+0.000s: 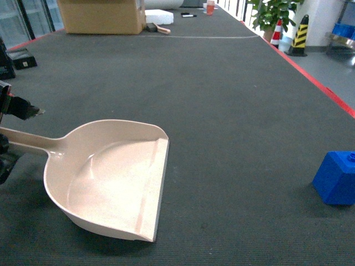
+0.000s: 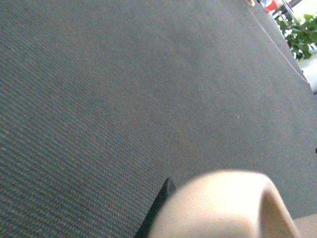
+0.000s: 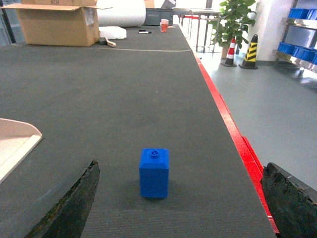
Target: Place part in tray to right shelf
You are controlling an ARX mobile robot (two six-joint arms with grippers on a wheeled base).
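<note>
Two dark fingers (image 3: 67,208) of my right gripper (image 3: 173,208) sat closest to the wrist camera, spread wide apart with nothing between them. Just ahead of them, standing on the dark mat (image 3: 124,99), was the part (image 3: 154,173), a little blue block with its stud on top. It was not touched yet.

Over on the other side, my left gripper (image 1: 6,147) was at the handle of the tray (image 1: 108,177). I could not tell for sure from the pictures whether it was holding the handle yet. The tray was empty, and the part (image 1: 336,178) lay well apart from it, far to the right.

So I judged I was at the very first step: grasping the tray by its handle. Next I would need to move the right gripper forward, close on the block, and carry it over into the tray. I could not see the right shelf clearly.
</note>
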